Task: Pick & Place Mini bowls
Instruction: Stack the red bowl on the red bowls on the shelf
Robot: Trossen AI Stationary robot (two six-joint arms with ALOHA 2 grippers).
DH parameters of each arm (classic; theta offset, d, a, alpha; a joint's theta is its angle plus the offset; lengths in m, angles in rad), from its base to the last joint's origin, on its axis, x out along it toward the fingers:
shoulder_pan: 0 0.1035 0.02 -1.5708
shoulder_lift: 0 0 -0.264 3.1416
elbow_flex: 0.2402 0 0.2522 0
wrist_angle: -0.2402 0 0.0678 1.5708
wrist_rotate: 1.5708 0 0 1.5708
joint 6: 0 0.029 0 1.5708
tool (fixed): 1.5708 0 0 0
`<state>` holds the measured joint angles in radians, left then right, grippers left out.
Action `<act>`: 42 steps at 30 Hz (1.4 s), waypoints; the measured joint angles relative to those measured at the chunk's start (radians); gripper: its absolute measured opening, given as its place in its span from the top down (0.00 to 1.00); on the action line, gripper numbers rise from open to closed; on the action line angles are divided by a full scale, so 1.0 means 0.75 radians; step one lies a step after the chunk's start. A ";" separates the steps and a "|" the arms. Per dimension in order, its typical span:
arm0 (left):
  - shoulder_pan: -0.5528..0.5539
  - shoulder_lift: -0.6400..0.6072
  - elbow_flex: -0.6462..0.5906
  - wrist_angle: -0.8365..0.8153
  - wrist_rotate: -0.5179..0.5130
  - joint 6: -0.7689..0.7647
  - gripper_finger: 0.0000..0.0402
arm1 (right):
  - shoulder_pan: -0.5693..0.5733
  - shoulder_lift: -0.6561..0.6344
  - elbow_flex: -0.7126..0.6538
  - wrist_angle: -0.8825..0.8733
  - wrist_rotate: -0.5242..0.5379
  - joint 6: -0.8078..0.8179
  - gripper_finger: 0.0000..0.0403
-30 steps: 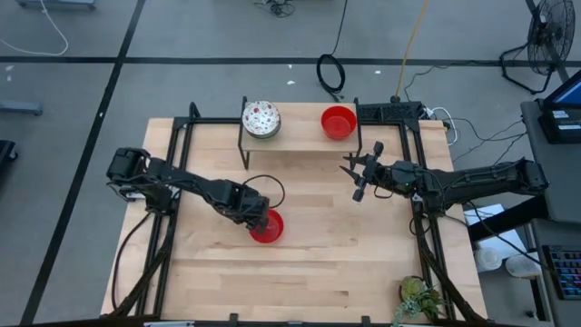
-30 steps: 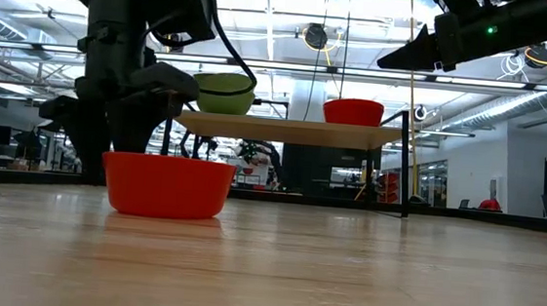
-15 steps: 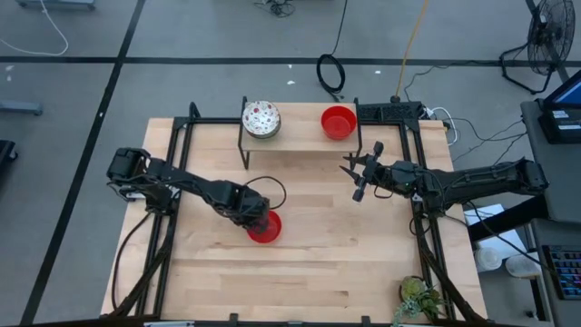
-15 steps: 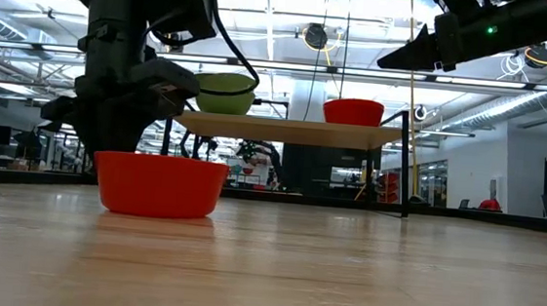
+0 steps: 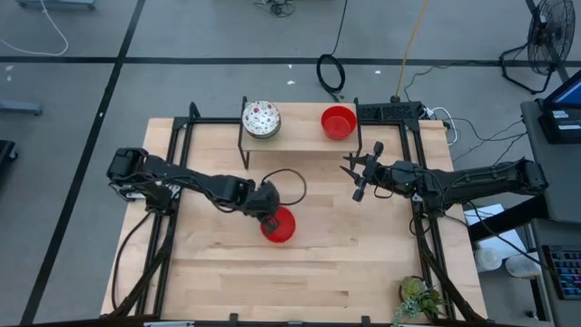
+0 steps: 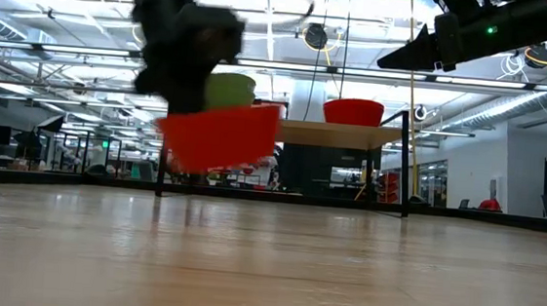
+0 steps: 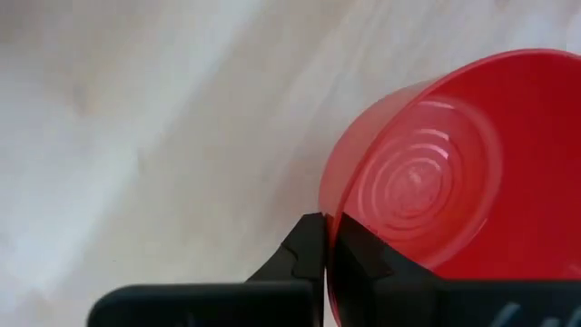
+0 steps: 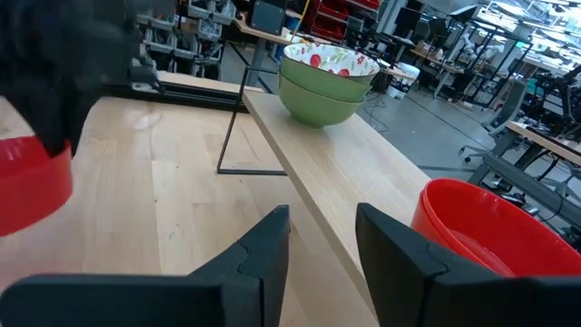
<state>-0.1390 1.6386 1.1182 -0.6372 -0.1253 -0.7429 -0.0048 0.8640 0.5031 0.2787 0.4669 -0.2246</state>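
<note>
A glossy red mini bowl hangs above the middle of the table, with my left gripper shut on it; the low view shows the bowl off the wood and tilted. On the raised wooden shelf at the back stand a second red mini bowl and a stack of bowls, green outside and white with red speckles inside. My right gripper hovers open in front of the shelf's right end, with nothing between its fingers. My left gripper pinches the red bowl's wall at the rim, one finger inside the bowl and one outside. The fingers come slanting down from the table's left. The bowl hangs lifted clear of the table and tilted.
The shelf stands on thin black legs over the table's far middle. Black frame rails run along both sides of the table. A small potted plant sits at the near right corner. Bare wood lies in the near half.
My left gripper has shut on the red bowl's rim, after nudging it slightly left along the table. It has then risen and gone toward the table's right edge. The bowl, which stood flat on the wood, now hangs clear and tilted.
</note>
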 joint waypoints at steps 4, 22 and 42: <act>0.000 0.000 0.138 -0.023 -0.162 0.211 0.99 | 0.000 0.000 0.000 0.000 0.000 0.000 0.71; 0.059 -0.002 0.442 0.378 -1.173 1.525 0.99 | -0.001 0.005 0.000 0.117 -0.078 0.011 0.71; 0.220 -0.002 0.442 0.784 -1.127 2.174 0.99 | -0.006 0.615 0.225 0.825 0.081 -0.306 0.28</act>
<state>0.0261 1.6375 1.4498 -0.0490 -0.9703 0.8875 -0.0093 1.3256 0.6722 0.8975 0.5278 -0.4542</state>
